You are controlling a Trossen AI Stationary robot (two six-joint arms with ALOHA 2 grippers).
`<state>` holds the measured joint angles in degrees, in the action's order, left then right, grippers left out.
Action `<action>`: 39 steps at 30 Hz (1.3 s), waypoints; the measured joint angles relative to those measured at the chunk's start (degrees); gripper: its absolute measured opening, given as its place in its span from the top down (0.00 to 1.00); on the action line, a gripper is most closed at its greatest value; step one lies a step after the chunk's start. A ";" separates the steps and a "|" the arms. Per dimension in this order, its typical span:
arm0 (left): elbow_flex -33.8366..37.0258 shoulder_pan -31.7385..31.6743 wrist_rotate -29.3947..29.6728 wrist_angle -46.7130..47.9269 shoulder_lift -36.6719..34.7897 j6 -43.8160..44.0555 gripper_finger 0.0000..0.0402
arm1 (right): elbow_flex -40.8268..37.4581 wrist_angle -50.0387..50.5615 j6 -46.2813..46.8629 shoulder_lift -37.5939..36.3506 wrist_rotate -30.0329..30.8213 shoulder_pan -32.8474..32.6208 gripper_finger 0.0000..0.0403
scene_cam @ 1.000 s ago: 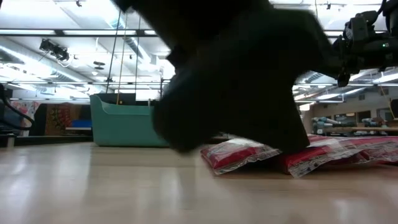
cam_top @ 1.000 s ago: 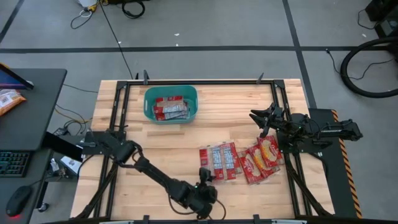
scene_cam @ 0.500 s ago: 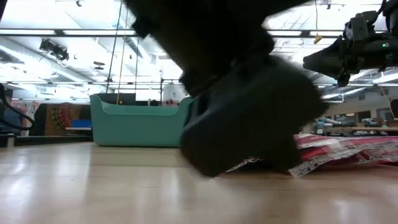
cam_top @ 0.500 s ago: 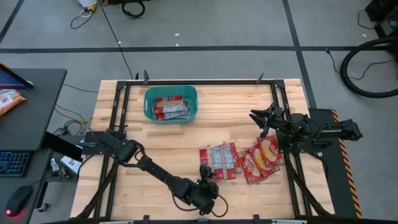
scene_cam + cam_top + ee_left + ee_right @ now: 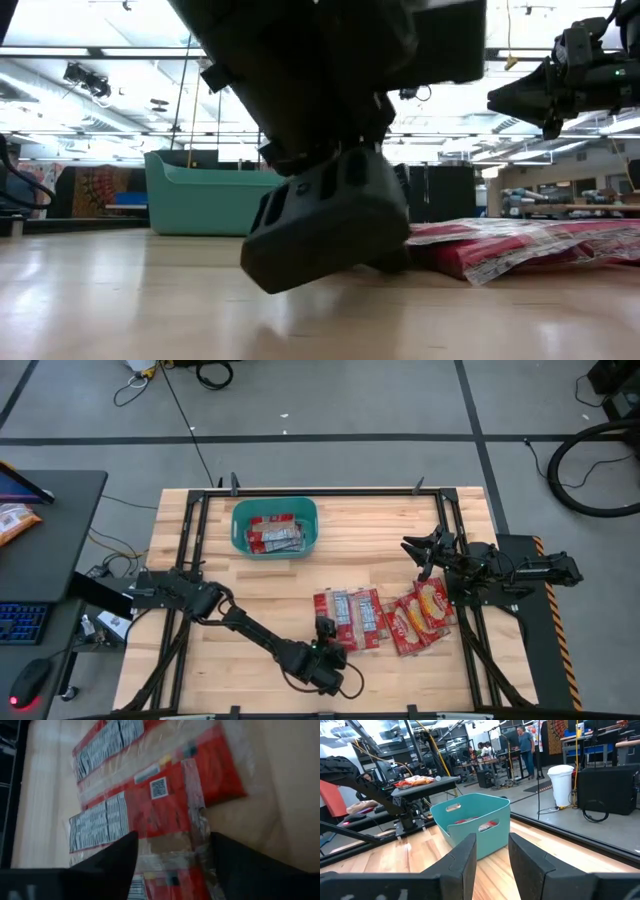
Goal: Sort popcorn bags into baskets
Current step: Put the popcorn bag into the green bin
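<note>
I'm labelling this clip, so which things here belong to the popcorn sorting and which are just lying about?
Belongs:
red flat popcorn packets on the wooden table
teal plastic tub, packets inside
left gripper at the packets
right gripper, raised

Lying about:
orange snack bag on the black side desk
white bin

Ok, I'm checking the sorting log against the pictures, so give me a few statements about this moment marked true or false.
1. The teal basket already holds popcorn bags. True.
2. The left gripper is over the basket. False: it is low at the loose popcorn bags near the table's front.
3. The right gripper holds a bag. False: its fingers are open and empty.
4. The left gripper's fingers are spread over a red bag. True.
</note>
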<state>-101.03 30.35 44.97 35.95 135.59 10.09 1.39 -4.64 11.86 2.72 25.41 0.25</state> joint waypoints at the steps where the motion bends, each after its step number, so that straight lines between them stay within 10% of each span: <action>1: 0.00 -0.14 -0.36 0.68 0.00 0.06 0.43 | 0.00 0.02 0.01 0.00 0.00 0.02 0.71; 15: 0.20 -1.35 -2.17 11.31 -0.25 10.30 0.97 | 0.00 0.02 0.02 0.00 0.00 0.01 0.71; 39: -3.21 -8.82 -7.35 54.03 -27.03 47.80 0.98 | 0.00 0.02 -0.01 0.00 0.00 0.00 0.71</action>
<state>-104.25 21.53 37.62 89.98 108.56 57.89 1.39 -4.62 11.86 2.72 25.41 0.25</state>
